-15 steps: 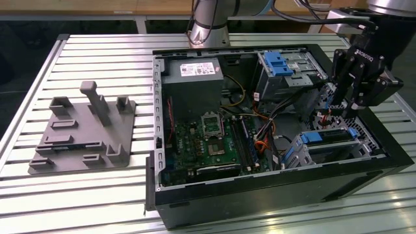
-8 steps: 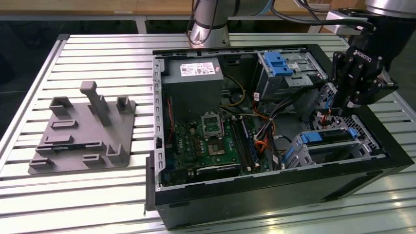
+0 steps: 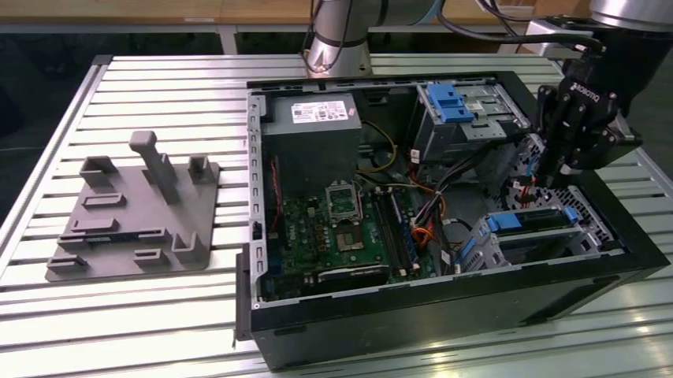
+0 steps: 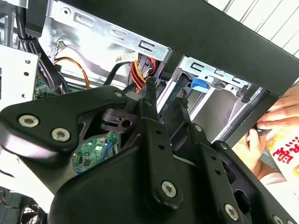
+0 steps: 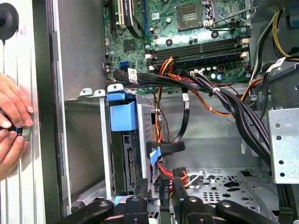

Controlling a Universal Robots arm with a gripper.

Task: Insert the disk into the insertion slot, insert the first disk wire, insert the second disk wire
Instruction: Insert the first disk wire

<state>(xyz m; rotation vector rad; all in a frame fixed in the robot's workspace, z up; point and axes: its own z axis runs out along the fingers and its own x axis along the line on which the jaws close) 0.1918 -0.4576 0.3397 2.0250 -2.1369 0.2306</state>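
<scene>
Disk (image 3: 529, 221): one, in insertion slot (image 3: 484, 242); one pincer (image 3: 544, 178) nearby, grip cannot tell; two hands (image 5: 13, 106) outside case (image 3: 421, 327).

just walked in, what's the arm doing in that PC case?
The gripper is reaching down into the open black computer case, beside a bundle of red and yellow wires. The disk, in its blue carrier, appears to be seated in the insertion slot. A person's hands are at the outside of the case wall, holding something small.
</scene>
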